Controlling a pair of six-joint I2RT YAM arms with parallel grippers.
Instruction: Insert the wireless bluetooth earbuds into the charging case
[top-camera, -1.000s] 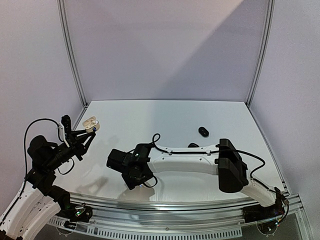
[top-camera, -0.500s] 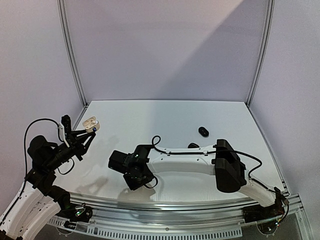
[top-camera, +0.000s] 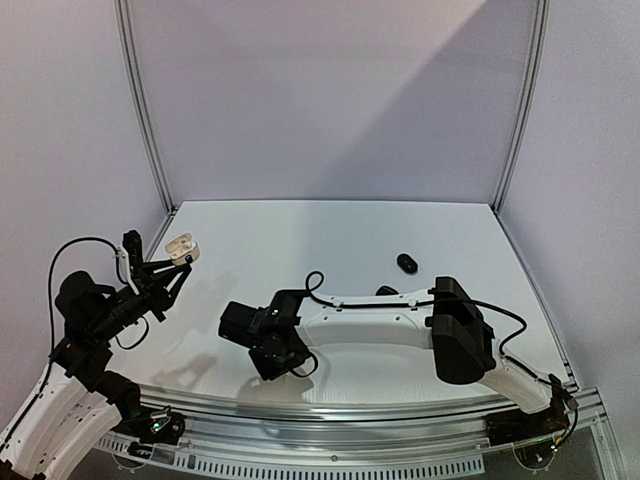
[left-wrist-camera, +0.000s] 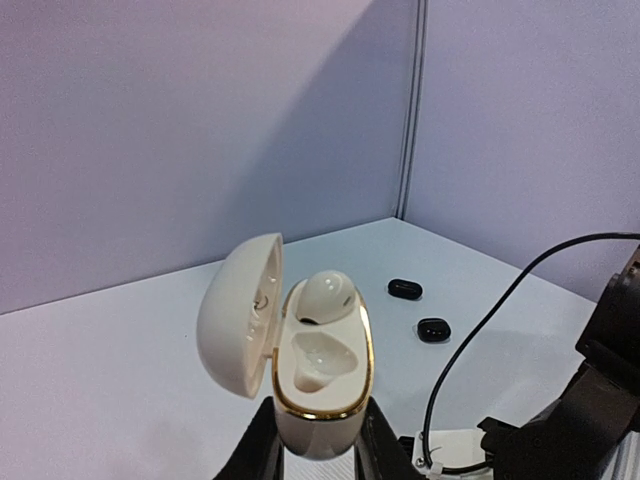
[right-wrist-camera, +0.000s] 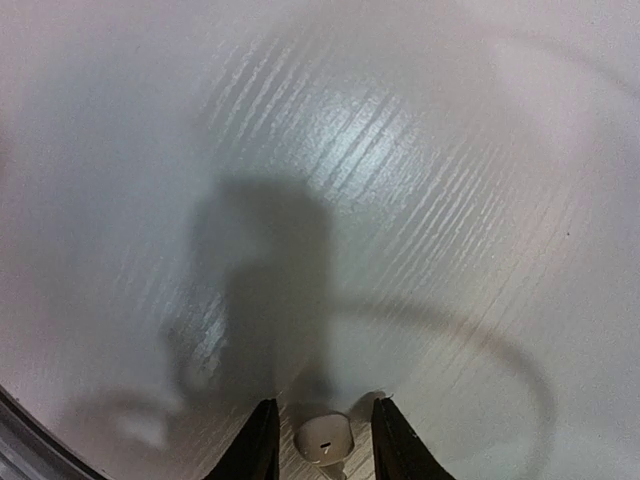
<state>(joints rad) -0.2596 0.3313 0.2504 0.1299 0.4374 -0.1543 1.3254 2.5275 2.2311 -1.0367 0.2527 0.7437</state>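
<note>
Down near the front edge of the white table, left of centre, between the black fingers of the right gripper: a tiny white earbud, lying on the surface; straddled, not pinched, with a sliver of table on each side and the jaws a little wider than the bud; too small and too cropped to tell which way its stem points.

Off to the left of that gripper and well apart from it, up above the table's left edge: a cream, gold-rimmed charging case, clamped by its lower body between the fingers of the left gripper; held roughly upright, lid swung open to one side, mouth turned back toward the left wrist camera. Inside, a second white earbud seated in the upper well; just below it, an empty well, judged to be the target.

Farther back on the right, one small black oval object and near it another; both well apart from either gripper.

Calls, most likely, for closing on the bud, lifting, then carrying leftward and upward to the case; far nearer to the right arm than to the left, itself taken up with the case; turns on matching the bud's lie to the shape of the empty well.
</note>
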